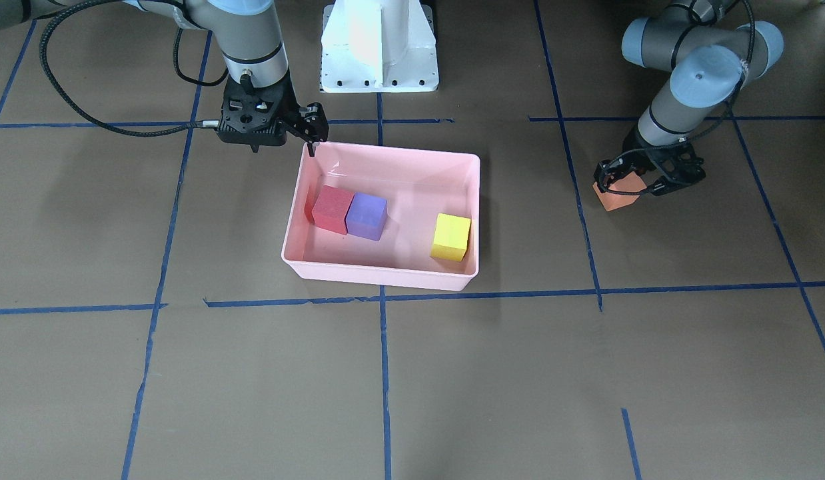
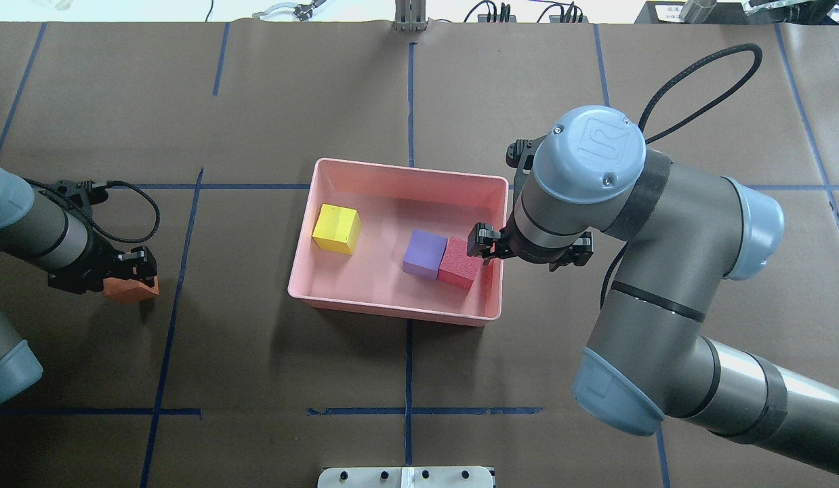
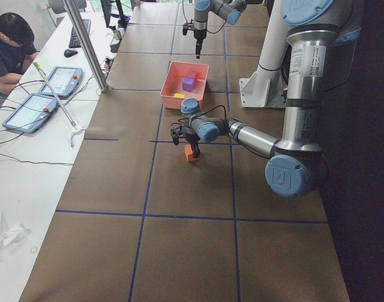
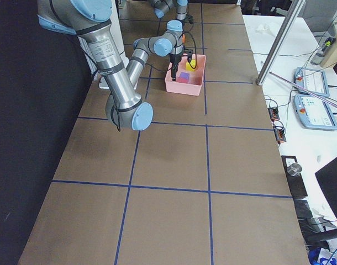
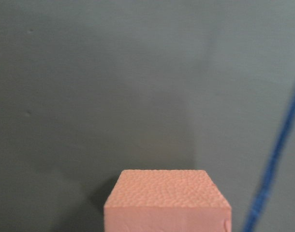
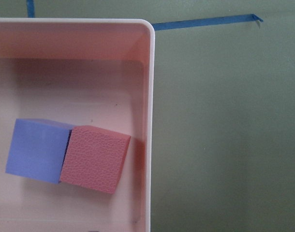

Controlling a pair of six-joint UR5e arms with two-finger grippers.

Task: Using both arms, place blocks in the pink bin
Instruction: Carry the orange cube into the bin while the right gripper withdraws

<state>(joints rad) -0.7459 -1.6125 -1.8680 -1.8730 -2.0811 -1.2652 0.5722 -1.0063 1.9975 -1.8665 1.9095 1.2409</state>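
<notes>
**Last cube out on the left, bin away to its right**

The small orange foam cube [image 2: 129, 291] is the only one outside the tray. The left jaws are closed on its sides, down by the brown paper-covered bench [image 2: 257, 379]. I can't tell whether the cube has lifted clear.

From the cube, the shallow glossy pale-pink plastic bin [image 2: 409, 169] lies well apart toward the robot's right, across a line of blue tape [image 2: 182, 257]. The grey left arm [image 2: 47, 237] is plainly the nearer one.

The yellow foam cube [image 2: 336, 229] sits at the bin's near end. To my eye the bare floor between it and the purple foam cube [image 2: 425, 253] is the place to drop. The purple cube touches the red foam cube [image 2: 459, 263].

The right jaws hang over the bin's far end with nothing in them. They stand wide open.

The left wrist view shows only the orange cube and bench, no bin. The overhead view gives the gap, and the front-facing view shows the cube tilted.
</notes>
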